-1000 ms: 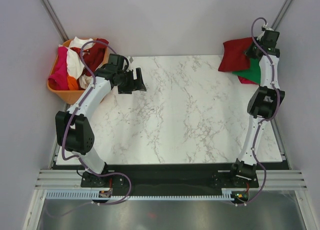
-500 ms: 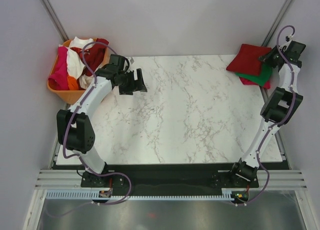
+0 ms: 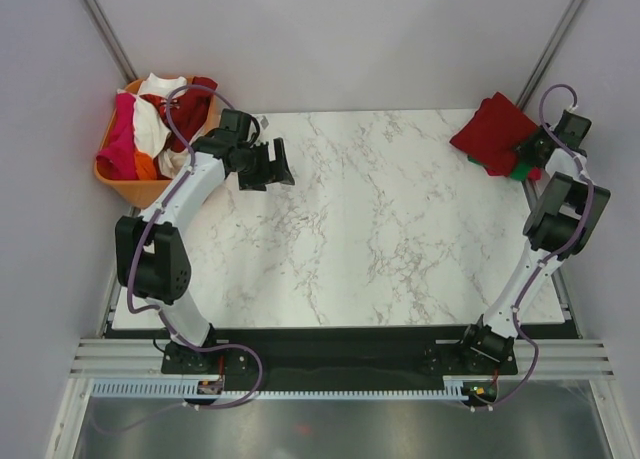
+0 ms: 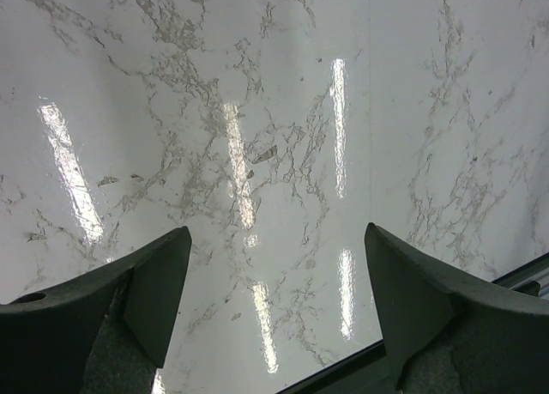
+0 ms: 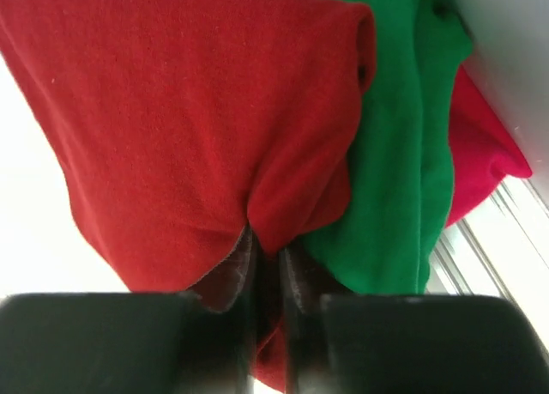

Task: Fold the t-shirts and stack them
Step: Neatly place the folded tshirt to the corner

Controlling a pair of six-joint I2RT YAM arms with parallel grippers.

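The right claw [image 5: 266, 261] pinches the dark red shirt [image 5: 171, 111]; the left claw [image 4: 276, 239] hangs spread above the table [image 4: 257, 111].

left white-and-black arm [image 3: 185, 194]: elbow bent out to the left, forearm reaching far and inward | left black two-finger gripper [image 3: 268, 166]: fingers [image 4: 137, 291] spread wide, pointing right | right white-and-black arm [image 3: 520, 279]: stretched up to the far right corner | right black two-finger gripper [image 3: 533, 151]: fingers [image 5: 225, 274] pinched on a fold of dark red cloth t-shirt [image 5: 171, 111]
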